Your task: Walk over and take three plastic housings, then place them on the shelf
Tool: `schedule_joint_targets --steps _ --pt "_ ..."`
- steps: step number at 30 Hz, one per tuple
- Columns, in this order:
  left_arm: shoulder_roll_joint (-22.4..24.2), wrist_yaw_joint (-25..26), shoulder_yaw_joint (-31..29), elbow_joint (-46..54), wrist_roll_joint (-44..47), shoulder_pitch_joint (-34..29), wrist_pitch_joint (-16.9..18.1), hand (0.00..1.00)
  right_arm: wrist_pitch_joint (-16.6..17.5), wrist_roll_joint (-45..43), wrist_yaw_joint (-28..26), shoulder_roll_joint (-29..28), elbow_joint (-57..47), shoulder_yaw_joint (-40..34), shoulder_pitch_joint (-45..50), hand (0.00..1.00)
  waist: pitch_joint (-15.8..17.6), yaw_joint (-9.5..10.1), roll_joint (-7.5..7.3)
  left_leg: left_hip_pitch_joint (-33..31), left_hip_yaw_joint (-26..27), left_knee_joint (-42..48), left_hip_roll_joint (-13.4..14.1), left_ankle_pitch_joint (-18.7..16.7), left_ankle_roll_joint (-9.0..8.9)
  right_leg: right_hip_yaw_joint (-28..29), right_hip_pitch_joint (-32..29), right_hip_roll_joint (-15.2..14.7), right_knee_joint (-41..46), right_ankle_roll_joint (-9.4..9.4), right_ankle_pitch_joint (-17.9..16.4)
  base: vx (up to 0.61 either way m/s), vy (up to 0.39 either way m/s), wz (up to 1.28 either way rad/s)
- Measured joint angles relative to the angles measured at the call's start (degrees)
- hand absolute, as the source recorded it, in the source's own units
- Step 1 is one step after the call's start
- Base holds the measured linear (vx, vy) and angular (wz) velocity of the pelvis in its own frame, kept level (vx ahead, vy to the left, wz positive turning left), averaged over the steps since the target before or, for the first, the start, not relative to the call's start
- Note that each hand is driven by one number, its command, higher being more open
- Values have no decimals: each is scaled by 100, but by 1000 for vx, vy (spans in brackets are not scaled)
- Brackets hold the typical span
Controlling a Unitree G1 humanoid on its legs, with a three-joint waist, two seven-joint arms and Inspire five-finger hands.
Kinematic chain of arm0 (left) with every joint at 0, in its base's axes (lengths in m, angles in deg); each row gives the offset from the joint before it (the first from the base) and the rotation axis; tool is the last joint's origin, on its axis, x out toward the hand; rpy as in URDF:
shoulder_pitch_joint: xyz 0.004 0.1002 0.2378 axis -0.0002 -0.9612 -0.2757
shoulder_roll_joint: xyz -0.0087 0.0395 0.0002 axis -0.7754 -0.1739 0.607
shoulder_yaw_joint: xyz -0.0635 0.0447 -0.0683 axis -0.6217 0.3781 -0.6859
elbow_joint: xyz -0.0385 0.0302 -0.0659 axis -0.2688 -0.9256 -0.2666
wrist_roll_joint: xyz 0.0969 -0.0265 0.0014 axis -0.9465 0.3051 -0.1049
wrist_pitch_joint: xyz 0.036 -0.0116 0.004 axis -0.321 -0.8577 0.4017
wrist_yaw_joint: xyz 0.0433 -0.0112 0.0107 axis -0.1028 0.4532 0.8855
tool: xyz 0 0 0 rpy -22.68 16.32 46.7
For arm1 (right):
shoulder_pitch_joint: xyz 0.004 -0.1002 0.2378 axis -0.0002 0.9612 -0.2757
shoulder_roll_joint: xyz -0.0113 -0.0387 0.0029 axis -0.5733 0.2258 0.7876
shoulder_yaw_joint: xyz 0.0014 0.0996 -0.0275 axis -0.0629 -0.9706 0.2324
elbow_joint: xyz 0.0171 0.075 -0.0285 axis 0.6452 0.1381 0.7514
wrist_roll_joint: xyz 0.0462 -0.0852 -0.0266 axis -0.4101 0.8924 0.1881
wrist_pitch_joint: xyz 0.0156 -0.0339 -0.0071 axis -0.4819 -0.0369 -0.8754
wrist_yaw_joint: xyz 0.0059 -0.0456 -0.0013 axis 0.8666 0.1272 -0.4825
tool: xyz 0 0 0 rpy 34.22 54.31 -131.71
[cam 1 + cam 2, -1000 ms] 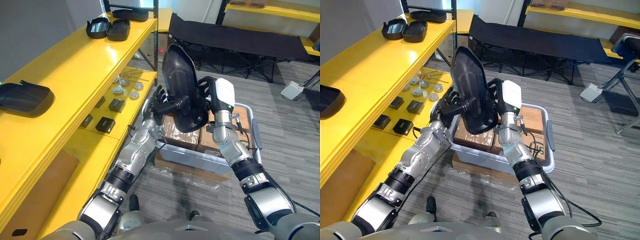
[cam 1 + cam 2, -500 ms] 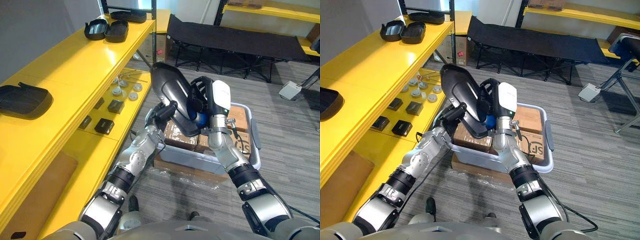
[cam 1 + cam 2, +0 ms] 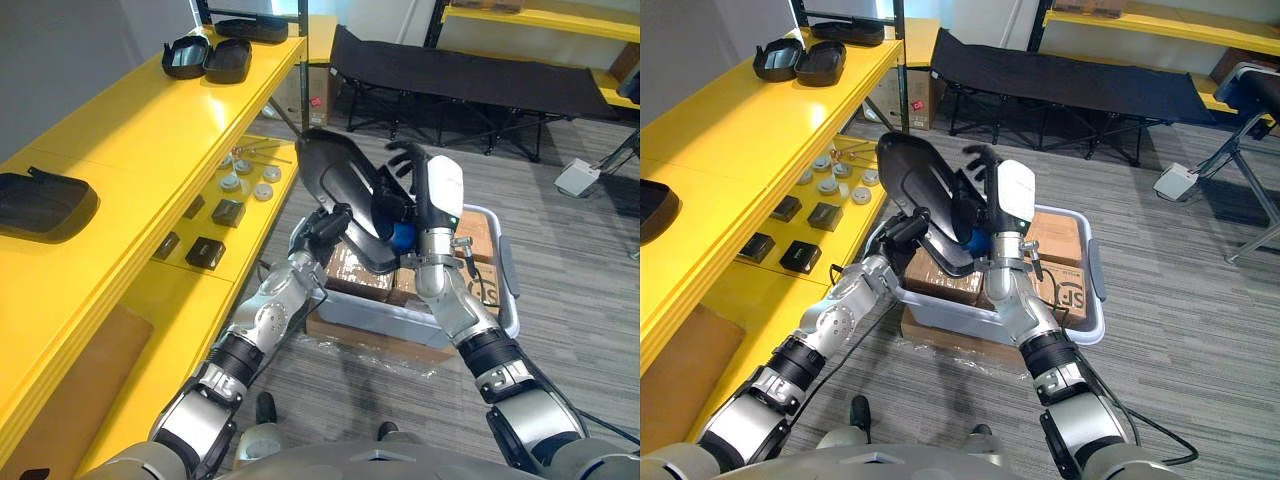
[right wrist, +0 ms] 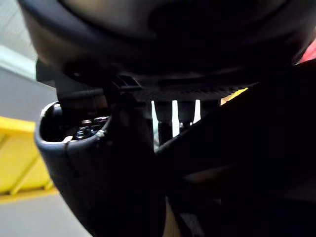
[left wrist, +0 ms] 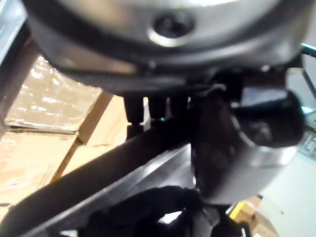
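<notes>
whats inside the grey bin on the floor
Brown cardboard boxes sit packed in the grey bin. The black housing, gripped by the left hand with the right hand beside it, covers much of the bin's left side, so its contents there cannot be seen.

Bare yellow shelf top between near housing and far pair; grey bin below.
</notes>
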Motion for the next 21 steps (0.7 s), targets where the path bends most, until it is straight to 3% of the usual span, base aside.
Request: schedule_joint_targets --steps 4,6,10,15,18,21 --pt "1 118 88 230 -206 -1 101 0 132 -575 227 -49 -366 -171 198 100 1 -6 -3 -8 0 0 0 -5 -4 -1 -9 0 0 -5 -6 0 0 0" --pt "14 319 120 504 -765 -2 127 0 205 -833 245 -86 -607 -274 368 100 4 -3 -8 -8 0 0 1 -20 -20 -1 -10 1 1 -10 -10 0 0 0" --pt "96 908 89 1370 -2583 -134 211 0 261 -1301 -181 -299 -1133 -313 745 100 2 -44 -8 -10 35 0 8 3 -22 29 -89 7 97 -45 -45 -1 -1 -5" --pt "479 1855 -622 2022 -4726 -669 660 0 338 -2152 -926 -492 -1654 -225 1325 100 0 -141 -5 7 51 0 16 -15 -51 46 -105 12 134 -78 -86 -28 -20 -2" --pt "413 2556 -977 2328 -6370 -824 814 0 145 -2227 -1005 -501 -1925 -187 1913 100 0 -144 -4 -2 51 0 18 -37 -76 47 -146 13 133 -109 -115 -41 -17 0" --pt "257 3085 -1024 2862 -7391 -1044 812 0 77 -2864 -1017 -523 -2217 -203 2394 100 -13 -145 0 -73 49 0 17 -49 -68 50 -224 11 132 -112 -124 -14 -5 0"
